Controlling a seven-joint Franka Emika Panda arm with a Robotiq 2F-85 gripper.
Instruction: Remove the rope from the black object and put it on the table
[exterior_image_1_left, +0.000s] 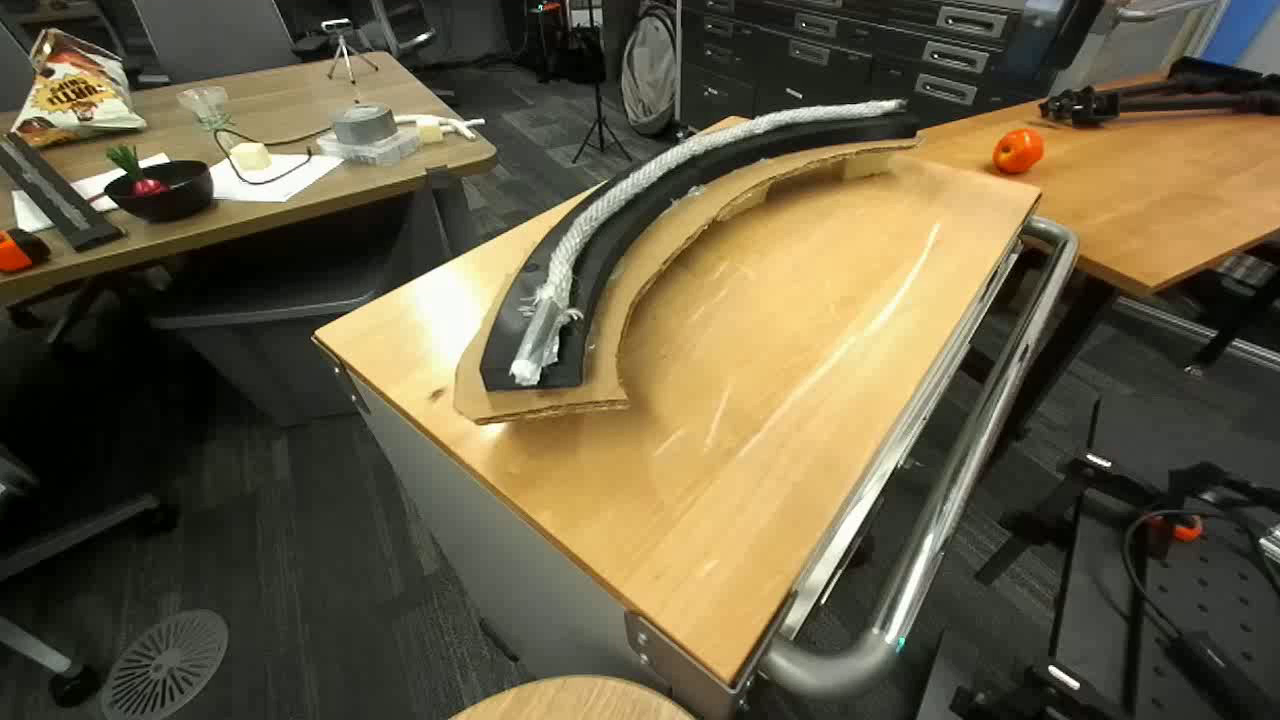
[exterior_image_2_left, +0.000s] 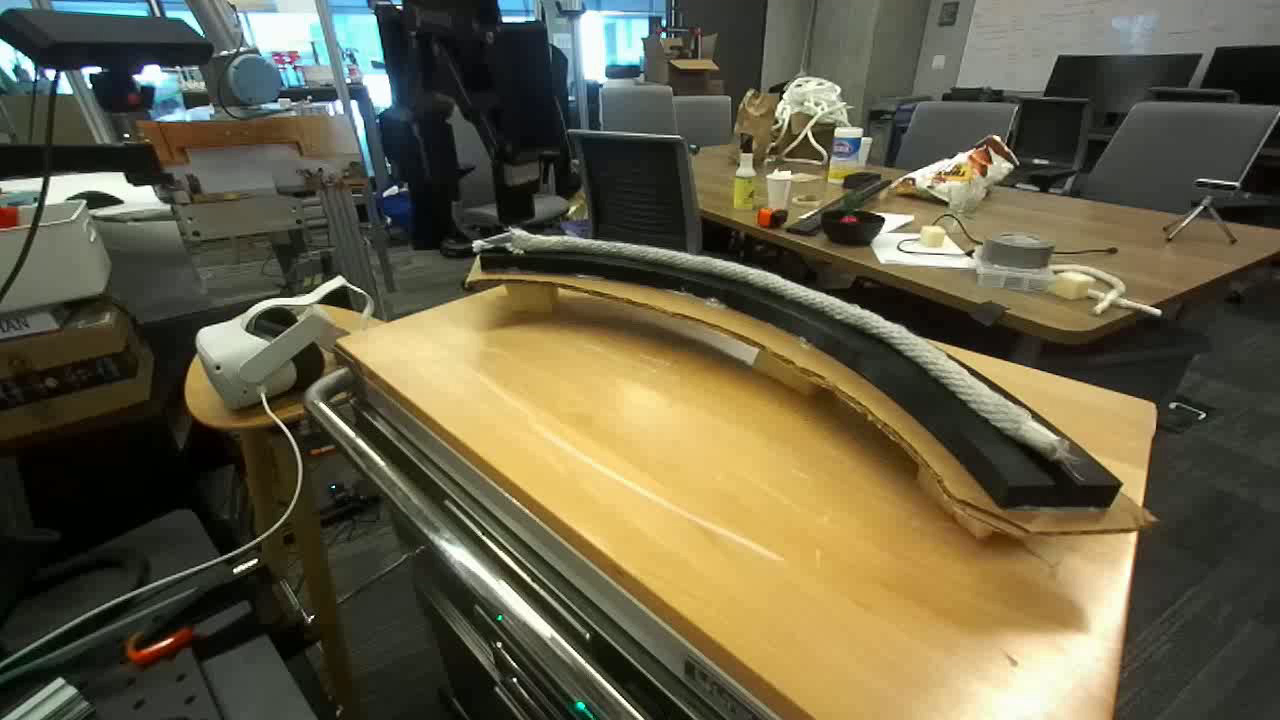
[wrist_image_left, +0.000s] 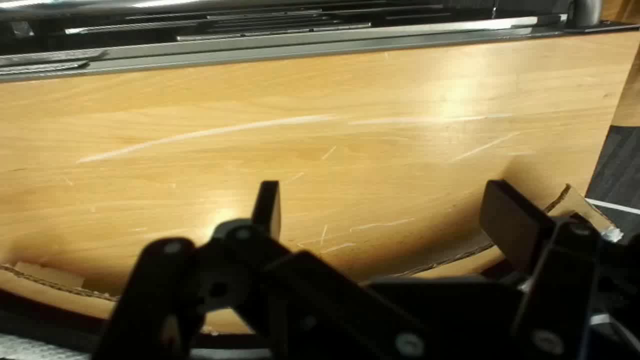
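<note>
Black track (exterior_image_2_left: 800, 325): one
Rope (exterior_image_1_left: 640, 177) on that track: one
Cardboard arc (exterior_image_1_left: 655, 245): one
Surface (exterior_image_1_left: 780, 380) under the track: one
Metal tube rail (exterior_image_1_left: 983, 430): one
Jaws in the wrist view: two
Red-orange fruit (exterior_image_1_left: 1018, 151): one
Snack bag (exterior_image_1_left: 80, 95): one
Black bowl (exterior_image_1_left: 170, 200): one
Pale yellow blocks (exterior_image_1_left: 250, 156): two
Grey tape roll (exterior_image_1_left: 364, 126): one
Small silver tripod (exterior_image_2_left: 1207, 203): one
White headset (exterior_image_2_left: 240, 355): one
Small bottle (exterior_image_2_left: 745, 187): one
Wipes tub (exterior_image_2_left: 845, 155): one
Dark monitors (exterior_image_2_left: 1128, 88): two

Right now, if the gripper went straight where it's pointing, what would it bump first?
Probably the table: its wood shows between the fingers of the open gripper. But depth is unclear in the wrist view, and one finger overlaps the cardboard there, so that could come first.
</note>
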